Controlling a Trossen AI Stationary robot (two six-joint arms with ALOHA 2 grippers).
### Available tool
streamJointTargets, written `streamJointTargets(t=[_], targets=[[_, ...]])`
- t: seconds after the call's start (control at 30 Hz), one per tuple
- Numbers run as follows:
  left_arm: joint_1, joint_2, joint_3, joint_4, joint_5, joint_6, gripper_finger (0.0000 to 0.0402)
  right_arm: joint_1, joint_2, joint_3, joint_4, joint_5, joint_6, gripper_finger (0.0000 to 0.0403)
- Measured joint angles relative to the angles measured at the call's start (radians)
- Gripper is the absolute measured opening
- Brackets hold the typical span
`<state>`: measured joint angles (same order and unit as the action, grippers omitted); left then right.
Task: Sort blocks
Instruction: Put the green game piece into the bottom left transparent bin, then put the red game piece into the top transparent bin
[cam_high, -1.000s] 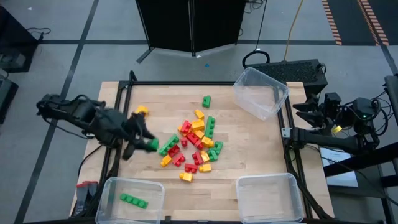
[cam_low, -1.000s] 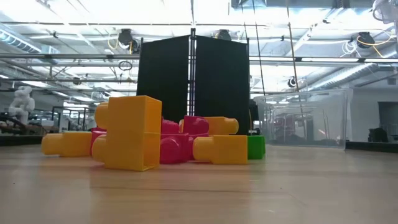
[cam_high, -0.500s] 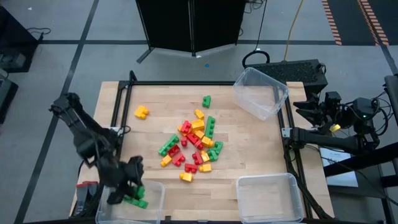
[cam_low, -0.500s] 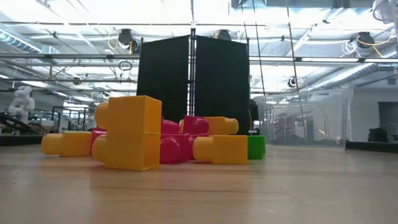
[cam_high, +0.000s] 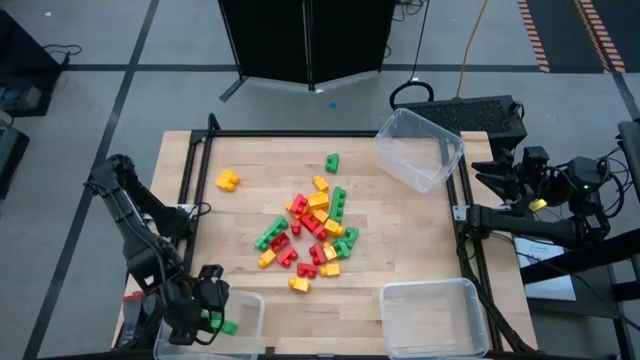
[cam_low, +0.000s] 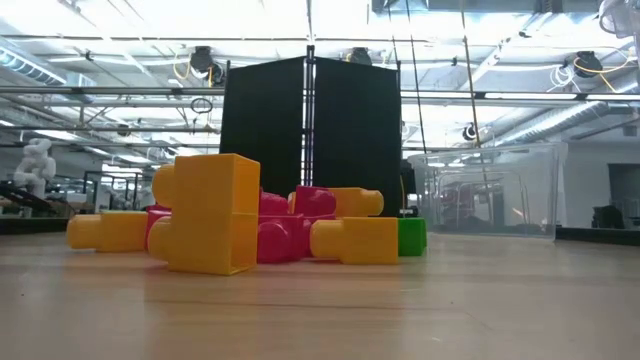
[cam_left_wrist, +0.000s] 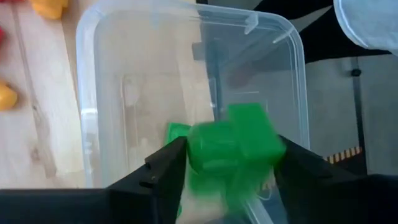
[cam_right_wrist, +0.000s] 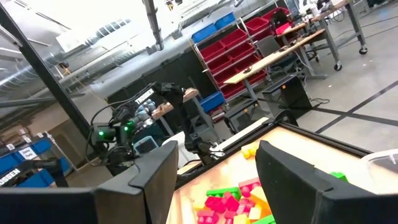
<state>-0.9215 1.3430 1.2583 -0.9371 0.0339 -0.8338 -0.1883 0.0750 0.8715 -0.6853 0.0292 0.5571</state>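
Left wrist view shows the left gripper (cam_left_wrist: 229, 163) directly above the clear bin (cam_left_wrist: 99, 81), fingers parted, a blurred green block (cam_left_wrist: 233, 144) between them, grip uncertain.

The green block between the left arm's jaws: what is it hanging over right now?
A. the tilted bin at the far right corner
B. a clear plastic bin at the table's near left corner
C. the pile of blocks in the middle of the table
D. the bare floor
B: the left wrist view shows the green block between the jaws above the clear bin, and the high view puts the left gripper over that corner bin.
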Motion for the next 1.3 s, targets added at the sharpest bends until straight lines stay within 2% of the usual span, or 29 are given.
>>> streamJointTargets(t=[0.27,0.4,0.57,0.8,0.87,0.93,1.13,1.2,1.3], targets=[[0.012,0.000,0.000,0.000,0.020,0.000,0.0256,0.000,0.000,0.000,0.000,-0.003,-0.005,0.0208],[0.042,0.000,0.000,-0.008,0.018,0.001,0.0259,0.000,0.000,0.000,0.000,0.000,-0.023,0.0208],[0.126,0.000,0.011,-0.099,0.016,0.017,0.0259,0.000,0.000,0.000,-0.001,0.031,-0.031,0.0208],[0.265,-0.001,0.100,-0.164,-0.039,0.199,0.0260,0.000,0.002,0.000,0.000,0.032,-0.045,0.0208],[0.307,-0.001,0.139,-0.198,-0.090,0.256,0.0260,0.000,0.003,0.000,-0.001,0.047,-0.046,0.0208],[0.348,-0.001,0.181,-0.233,-0.185,0.295,0.0260,0.000,0.003,0.000,-0.001,0.055,-0.054,0.0208],[0.488,-0.002,0.245,-0.237,-0.595,0.294,0.0260,0.000,0.003,0.000,-0.001,0.060,-0.072,0.0208],[0.555,0.000,0.242,-0.227,-0.636,0.235,0.0260,0.000,0.003,0.000,-0.004,0.078,-0.077,0.0208],[0.654,0.030,0.241,-0.226,-0.643,0.150,0.0260,0.000,0.003,0.000,-0.014,0.098,-0.081,0.0208]])
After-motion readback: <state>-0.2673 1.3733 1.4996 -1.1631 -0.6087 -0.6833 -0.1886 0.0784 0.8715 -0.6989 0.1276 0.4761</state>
